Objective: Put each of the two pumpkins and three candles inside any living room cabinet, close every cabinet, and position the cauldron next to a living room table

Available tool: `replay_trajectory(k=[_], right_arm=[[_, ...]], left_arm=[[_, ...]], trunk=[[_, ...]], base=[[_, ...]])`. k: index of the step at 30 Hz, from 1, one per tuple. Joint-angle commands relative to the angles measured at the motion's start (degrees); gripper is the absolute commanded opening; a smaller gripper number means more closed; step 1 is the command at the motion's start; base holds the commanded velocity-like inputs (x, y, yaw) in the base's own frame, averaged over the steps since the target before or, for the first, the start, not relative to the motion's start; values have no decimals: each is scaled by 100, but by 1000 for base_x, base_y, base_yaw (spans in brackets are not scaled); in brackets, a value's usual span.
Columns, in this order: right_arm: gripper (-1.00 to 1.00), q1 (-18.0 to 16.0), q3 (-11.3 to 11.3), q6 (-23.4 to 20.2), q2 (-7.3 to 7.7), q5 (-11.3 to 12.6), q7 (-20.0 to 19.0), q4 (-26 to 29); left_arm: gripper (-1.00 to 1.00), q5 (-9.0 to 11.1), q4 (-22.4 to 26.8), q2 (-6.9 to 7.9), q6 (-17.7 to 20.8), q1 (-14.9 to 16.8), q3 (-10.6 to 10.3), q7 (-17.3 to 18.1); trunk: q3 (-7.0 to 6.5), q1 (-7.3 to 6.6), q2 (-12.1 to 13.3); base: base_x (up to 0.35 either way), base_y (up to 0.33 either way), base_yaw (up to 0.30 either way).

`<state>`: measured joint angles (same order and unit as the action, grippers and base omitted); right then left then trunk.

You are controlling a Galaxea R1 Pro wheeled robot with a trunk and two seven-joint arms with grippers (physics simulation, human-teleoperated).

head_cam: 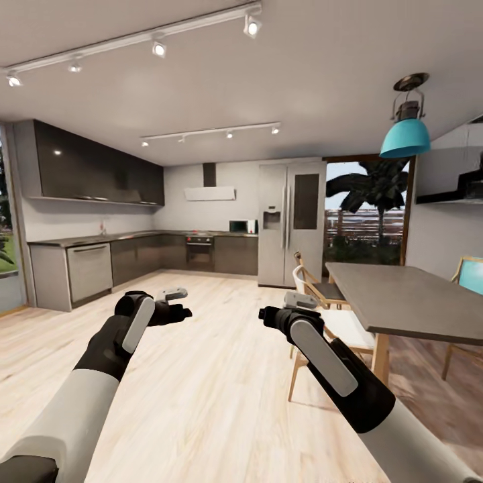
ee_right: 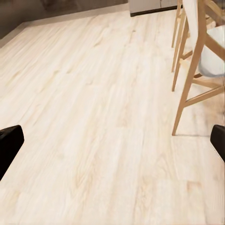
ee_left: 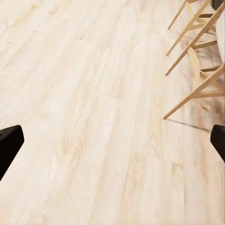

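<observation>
Nearest the head camera were the robot's two forearms, white sleeves running into black wrists, raised over a pale wood floor (head_cam: 221, 376). The left gripper (head_cam: 176, 310) hung at the near left and the right gripper (head_cam: 268, 315) at the near right, both reaching forward at about the same height and well apart from each other. In each wrist view the two black fingertips (ee_left: 9, 145) (ee_right: 9, 145) sat at opposite edges of the frame with bare planks between them, so both grippers stood spread wide and held nothing. None of the pumpkins, candles, cabinet or cauldron could be seen from here, so their place relative to either gripper could not be told. Just beyond the right gripper stood a white-seated wooden chair (head_cam: 335, 322), its slanted legs (ee_right: 187, 93) showing in the right wrist view; similar legs (ee_left: 197, 70) showed in the left wrist view. The chair was drawn up to a grey-topped dining table (head_cam: 409, 302) at the right, with a teal chair (head_cam: 469, 275) at its far side and a teal pendant lamp (head_cam: 405, 134) hanging above. Farther off, a dishwasher (head_cam: 88, 268) ended a run of dark kitchen counters (head_cam: 134, 251) along the left wall. At the far wall stood an oven (head_cam: 200, 251), a steel fridge (head_cam: 291, 221), and to its right a glass door (head_cam: 365, 215) showing palms outside.
</observation>
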<state>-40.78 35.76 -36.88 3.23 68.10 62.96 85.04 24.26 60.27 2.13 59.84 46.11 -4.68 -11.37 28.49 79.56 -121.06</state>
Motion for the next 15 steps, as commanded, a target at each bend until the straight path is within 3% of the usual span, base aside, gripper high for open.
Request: replay_trajectory(k=[1,10,15], right_arm=[[100,-9,10,-39,3,30,41,4],[100,-9,-177,-40,-11,50,41,-3],[100,-9,-353,-44,-6,288,44,-4]], left_arm=[[100,62,8,7,16,2,-16,-59],[100,62,6,7,16,4,-16,-60],[100,62,4,7,16,4,-16,-59]], trunk=[[2,-1,-4],[-32,-1,-4],[-16,-1,-4]], base=[[0,0,-253],[0,0,-265],[0,0,-118]])
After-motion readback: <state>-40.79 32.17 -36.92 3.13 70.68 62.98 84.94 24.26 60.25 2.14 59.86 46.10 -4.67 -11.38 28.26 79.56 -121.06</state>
